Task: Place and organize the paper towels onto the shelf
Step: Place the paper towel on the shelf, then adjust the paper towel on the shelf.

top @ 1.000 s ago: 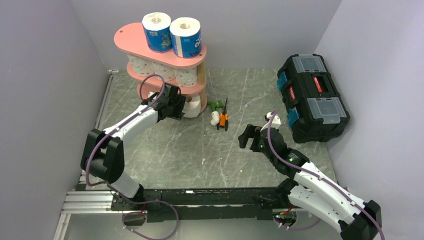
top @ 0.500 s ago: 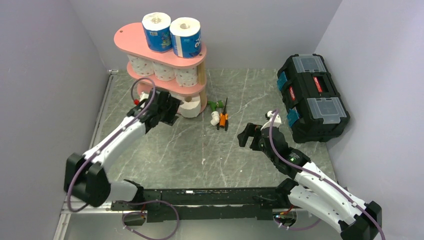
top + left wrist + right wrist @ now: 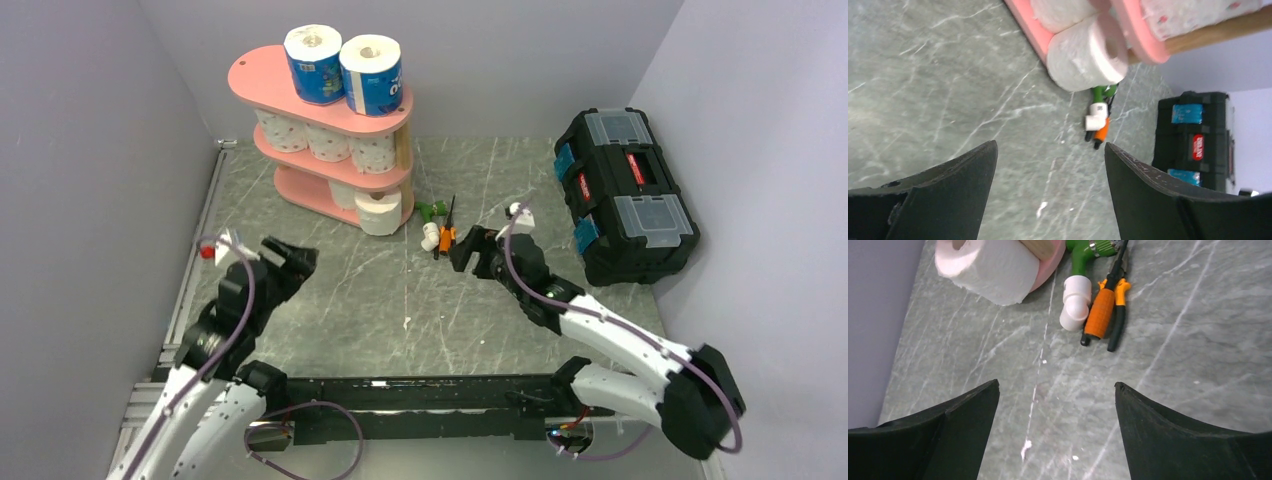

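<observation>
The pink three-tier shelf (image 3: pixel 262 75) stands at the back left. Two blue-wrapped paper towels (image 3: pixel 314 65) stand on its top board, and several pink-dotted rolls (image 3: pixel 328 140) fill the middle tier. A plain white roll (image 3: pixel 380 212) stands upright at the right end of the bottom board, also seen in the left wrist view (image 3: pixel 1088 57) and the right wrist view (image 3: pixel 993 265). My left gripper (image 3: pixel 292 262) (image 3: pixel 1050 145) is open and empty over the near-left table, well away from the shelf. My right gripper (image 3: pixel 468 252) (image 3: pixel 1057 384) is open and empty just short of the small tools.
Orange-handled pliers (image 3: pixel 446 238) (image 3: pixel 1100 312) and a white-and-green plastic tool (image 3: pixel 430 232) (image 3: pixel 1075 297) lie on the table right of the shelf. A black toolbox (image 3: pixel 625 195) (image 3: pixel 1193 140) sits at the right wall. Grey walls close in the left, back and right.
My left arm drew back from the shelf's bottom tier to the near left, its jaws spreading wider. My right gripper moved forward and left toward the tools.
</observation>
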